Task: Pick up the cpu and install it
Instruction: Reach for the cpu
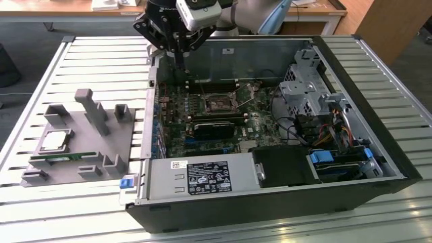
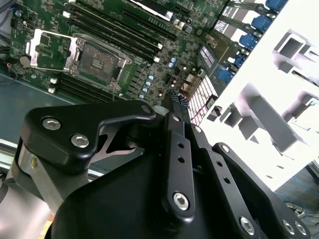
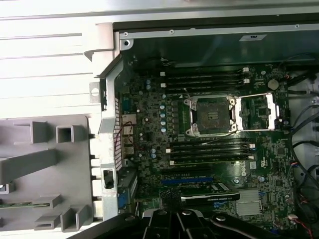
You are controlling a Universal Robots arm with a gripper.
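The end effector hangs above the rear edge of the open computer case, its fingers drawn narrow, tips together with nothing between them, as the second wrist view shows. Below it on the motherboard sits the socket, its frame swung open. The cpu lies well apart, flat on the grey fixture on the slatted bench, just beside a green memory stick.
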